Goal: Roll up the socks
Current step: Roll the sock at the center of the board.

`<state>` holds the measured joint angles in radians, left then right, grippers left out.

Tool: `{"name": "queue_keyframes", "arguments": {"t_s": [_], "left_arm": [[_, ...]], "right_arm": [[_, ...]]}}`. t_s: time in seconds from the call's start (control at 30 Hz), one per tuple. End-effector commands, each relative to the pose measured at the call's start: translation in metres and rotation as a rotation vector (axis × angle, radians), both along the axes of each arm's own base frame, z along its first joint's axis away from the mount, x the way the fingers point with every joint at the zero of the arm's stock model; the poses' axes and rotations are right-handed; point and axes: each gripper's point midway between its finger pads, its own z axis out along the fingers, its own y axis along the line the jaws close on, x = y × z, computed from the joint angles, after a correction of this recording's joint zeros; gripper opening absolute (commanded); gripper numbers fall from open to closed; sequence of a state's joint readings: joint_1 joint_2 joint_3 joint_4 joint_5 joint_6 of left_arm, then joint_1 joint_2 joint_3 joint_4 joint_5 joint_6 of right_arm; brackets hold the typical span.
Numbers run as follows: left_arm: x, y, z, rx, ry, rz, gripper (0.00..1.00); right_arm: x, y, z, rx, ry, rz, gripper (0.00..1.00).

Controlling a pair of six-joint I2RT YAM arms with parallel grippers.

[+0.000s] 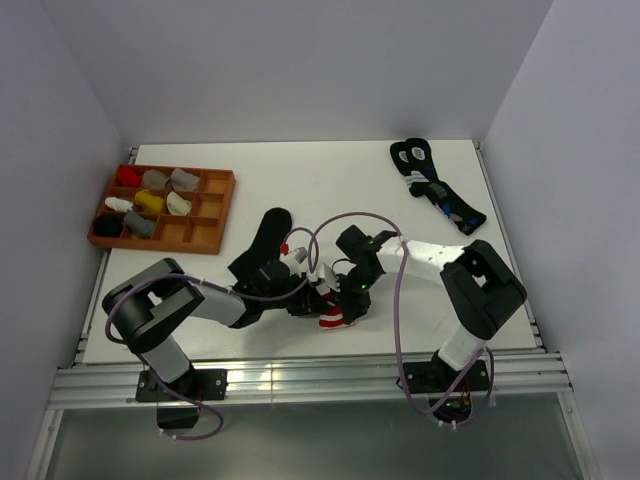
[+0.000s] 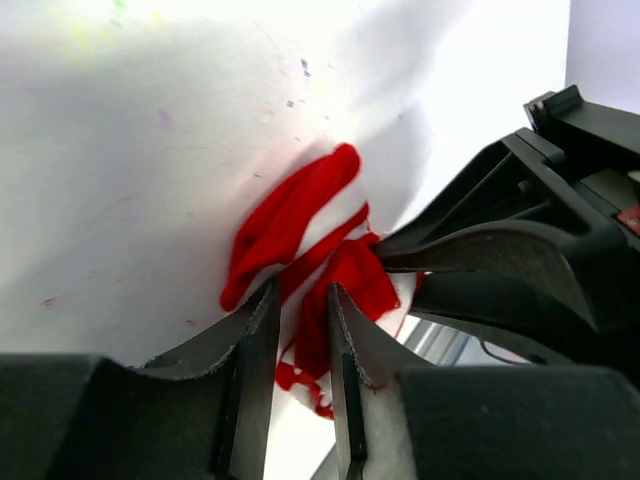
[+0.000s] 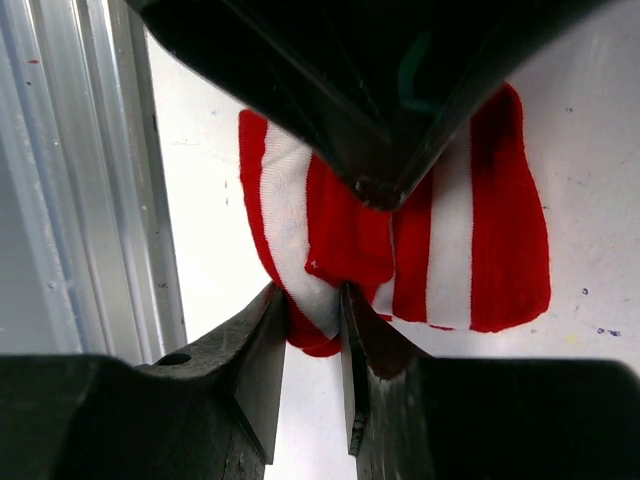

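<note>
The white worktop point(image 1: 330, 190) fills the floor of a pale-walled booth, with an aluminium rail point(image 1: 300, 378) along its near edge. The left arm point(image 1: 160, 305) and right arm point(image 1: 480, 285) both reach inward and meet near the front middle. An orange tray point(image 1: 160, 244) with many compartments sits at the far left, and several of its compartments hold small sock bundles point(image 1: 150, 200) in red, grey, yellow, white and black. At the far right lie dark socks point(image 1: 435, 185) with white rings and blue marks, well apart from the arms.

The black sock point(image 1: 265, 240) lies flat just beyond the left arm's forearm, toward the middle of the worktop. The striped sock point(image 1: 335, 318), red and white, lies bunched near the front edge, right between the two tools and close to the rail point(image 3: 90, 180).

The right tool point(image 3: 312, 290) stands narrow, its fingers pinching the sock's point(image 3: 440, 250) near edge where the fabric folds. The left tool point(image 2: 302, 290) also stands narrow, with crumpled sock point(image 2: 300, 225) fabric running between its fingers; whether it presses the cloth or merely straddles it, I cannot tell. The two tools nearly touch over the sock.
</note>
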<state>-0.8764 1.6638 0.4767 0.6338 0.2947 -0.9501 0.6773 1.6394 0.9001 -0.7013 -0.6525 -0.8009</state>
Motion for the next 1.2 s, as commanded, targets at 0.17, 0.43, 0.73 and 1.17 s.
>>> {"name": "queue_keyframes", "arguments": {"t_s": [0.17, 0.43, 0.73, 1.17], "left_arm": [[0.013, 0.018, 0.009, 0.036, -0.147, 0.057, 0.32], [0.010, 0.035, 0.021, 0.007, -0.207, 0.108, 0.33], [-0.010, 0.042, 0.043, -0.032, -0.348, 0.096, 0.36], [0.003, 0.002, 0.065, 0.112, -0.582, -0.063, 0.45]], "right_arm": [[-0.006, -0.027, -0.013, -0.164, 0.122, -0.034, 0.12], [0.002, -0.027, -0.011, -0.195, 0.178, -0.062, 0.12], [0.008, -0.022, -0.011, -0.228, 0.267, -0.075, 0.12], [0.018, -0.019, -0.016, -0.272, 0.338, -0.084, 0.12]]}}
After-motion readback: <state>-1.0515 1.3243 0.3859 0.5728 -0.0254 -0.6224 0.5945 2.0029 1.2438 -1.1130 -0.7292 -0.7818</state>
